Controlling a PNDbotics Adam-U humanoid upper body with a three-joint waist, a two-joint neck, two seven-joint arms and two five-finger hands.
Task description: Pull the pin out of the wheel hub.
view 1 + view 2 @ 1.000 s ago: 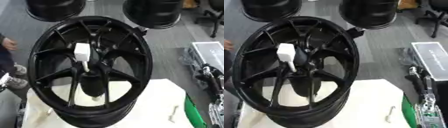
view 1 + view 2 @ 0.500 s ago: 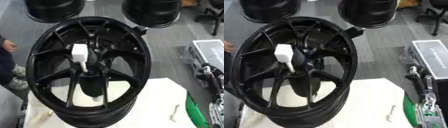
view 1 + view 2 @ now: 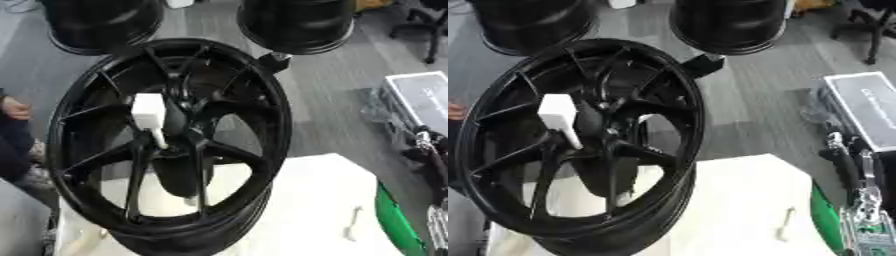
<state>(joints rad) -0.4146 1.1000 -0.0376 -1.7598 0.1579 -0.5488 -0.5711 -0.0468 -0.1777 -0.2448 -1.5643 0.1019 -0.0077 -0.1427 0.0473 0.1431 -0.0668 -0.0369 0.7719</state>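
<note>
Nothing of the task's things has moved since the earlier frames: only your head view has shifted a little, and the wheel hub [image 3: 171, 145] stands as it did. You see the black hub upright on its rim on the white tabletop [image 3: 306, 200], close to the tabletop's left edge, its spoked face turned toward you and tilted slightly back. Its lower rim touches the tabletop, and the top of the rim reaches up in front of the grey floor [image 3: 332, 100].

The pin [image 3: 150, 117] is still seated at the centre of the hub. Its white block-shaped head stands out just left of and above the centre boss, and a thin white shaft runs down from it toward the middle of the spokes. Nothing touches the pin.

Your right hand shows at the right edge of both views and your left hand in neither, but you cannot tell how their fingers stand.

Near the right edge of the tabletop lies a small white bent piece [image 3: 352, 224], well apart from the hub. Beyond that edge runs a green strip [image 3: 398, 225]. On the floor behind the hub stand two more black wheels [image 3: 296, 22], and a grey case [image 3: 868, 107] sits on the floor at the right. At the far left, a person's hand and dark sleeve [image 3: 13, 112] show beside the hub without touching it.
</note>
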